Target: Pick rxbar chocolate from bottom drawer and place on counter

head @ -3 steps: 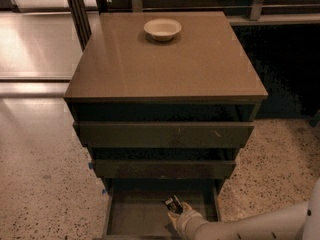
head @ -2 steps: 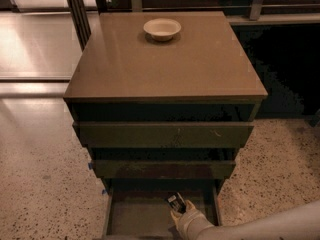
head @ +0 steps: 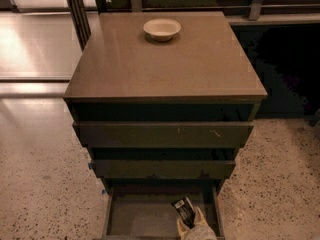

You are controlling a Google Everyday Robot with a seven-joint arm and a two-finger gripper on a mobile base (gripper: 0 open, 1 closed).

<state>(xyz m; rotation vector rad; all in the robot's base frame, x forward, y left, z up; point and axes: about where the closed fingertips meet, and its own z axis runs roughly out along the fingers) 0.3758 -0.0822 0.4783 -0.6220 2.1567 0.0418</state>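
The rxbar chocolate (head: pixel 183 210), a small black bar with white markings at its far end, is held in my gripper above the floor of the open bottom drawer (head: pixel 140 216), at its right side. My gripper (head: pixel 192 225) sits at the bar's near end, at the lower edge of the camera view, reaching into the drawer from the front. The rest of the arm is out of view. The tan counter (head: pixel 165 64) tops the cabinet.
A white bowl (head: pixel 161 28) stands at the back middle of the counter. Two wider drawers (head: pixel 162 134) above the bottom one stand partly pulled out. Speckled floor (head: pixel 45 184) surrounds the cabinet. Dark metal posts (head: pixel 77 11) stand at the back left.
The pale arm that stretched to the lower right has dropped out of view. The gripper stays at the bar's near end, now lower in the picture.
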